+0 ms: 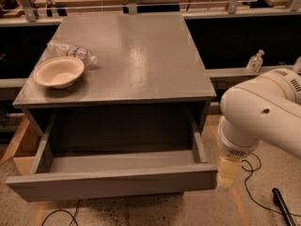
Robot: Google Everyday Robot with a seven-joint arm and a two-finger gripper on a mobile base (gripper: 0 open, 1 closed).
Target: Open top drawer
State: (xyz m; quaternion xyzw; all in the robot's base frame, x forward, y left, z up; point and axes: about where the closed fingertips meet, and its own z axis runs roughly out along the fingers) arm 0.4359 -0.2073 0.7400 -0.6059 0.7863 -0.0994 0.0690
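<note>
Camera view: looks down from the front onto a grey cabinet (141,55) and the white robot arm (263,112) at the right.
Drawer: the drawer (113,182) is pulled well out of the cabinet, its plain front panel nearest the camera, thin side walls running back into the opening, inside bare.
Gripper: the gripper (226,173) hangs below the arm's wrist, just beside the right end of the drawer front, its pale tip pointing down.
Grip: whether it is spread or closed does not show from here.
Cabinet top: a cream bowl (59,72) sits near the left edge, upright; a clear plastic bottle (70,52) lies on its side just behind it.
Right ledge: a small pump bottle (255,61) stands upright.
Floor: a black cable (254,192) loops under the arm.
</note>
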